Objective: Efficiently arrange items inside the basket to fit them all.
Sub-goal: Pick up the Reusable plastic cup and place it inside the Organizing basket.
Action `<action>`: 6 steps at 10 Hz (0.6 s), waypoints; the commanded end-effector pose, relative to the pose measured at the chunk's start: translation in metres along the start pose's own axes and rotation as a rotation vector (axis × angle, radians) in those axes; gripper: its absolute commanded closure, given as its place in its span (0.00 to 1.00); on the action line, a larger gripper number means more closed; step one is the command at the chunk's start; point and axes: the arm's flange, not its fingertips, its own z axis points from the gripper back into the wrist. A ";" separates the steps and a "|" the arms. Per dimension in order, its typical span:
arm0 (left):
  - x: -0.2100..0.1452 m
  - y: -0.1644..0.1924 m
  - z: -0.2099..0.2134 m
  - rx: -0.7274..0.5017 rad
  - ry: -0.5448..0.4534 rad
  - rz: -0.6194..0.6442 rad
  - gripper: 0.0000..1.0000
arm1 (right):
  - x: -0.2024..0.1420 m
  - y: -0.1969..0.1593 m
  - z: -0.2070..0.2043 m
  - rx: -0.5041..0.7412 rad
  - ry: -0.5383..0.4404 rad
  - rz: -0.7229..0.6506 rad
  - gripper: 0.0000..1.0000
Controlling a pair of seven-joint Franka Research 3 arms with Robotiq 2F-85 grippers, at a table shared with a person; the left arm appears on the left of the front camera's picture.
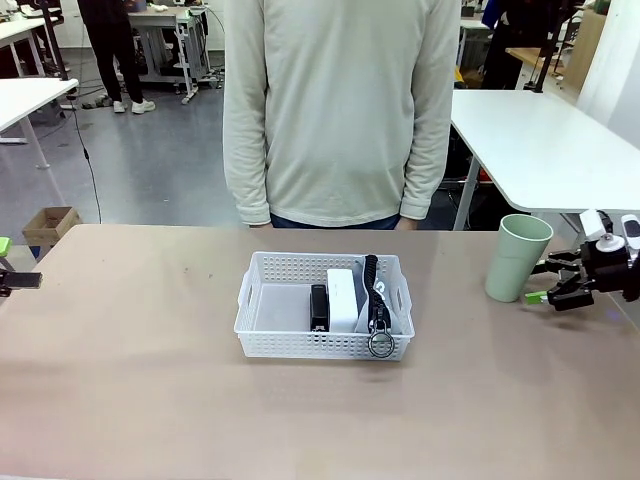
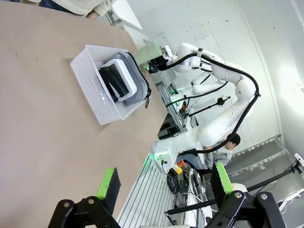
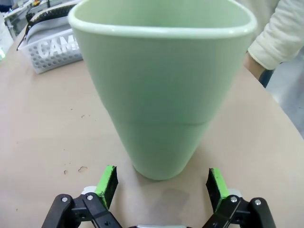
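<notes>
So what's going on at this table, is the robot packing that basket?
Pretty much. The white basket in the middle of the table already holds the small black stapler, the white boxy device and the grey pouch, packed toward one end. The pale green cup stands upright outside it, and the right claw is open just short of the cup's base. The left claw is open, away from the basket. A person stands watching at the far side.

White letters "CAM" readable on basket's outer side wall; rest cut off behind cup.
</notes>
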 end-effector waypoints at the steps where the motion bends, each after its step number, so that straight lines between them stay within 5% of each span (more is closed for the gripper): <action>1: -0.003 -0.002 0.001 0.006 0.010 -0.008 0.00 | 0.003 -0.007 -0.008 0.018 0.011 -0.025 0.00; 6: -0.003 -0.002 0.001 0.006 0.010 -0.008 0.00 | 0.005 -0.011 -0.026 0.064 -0.114 -0.065 0.00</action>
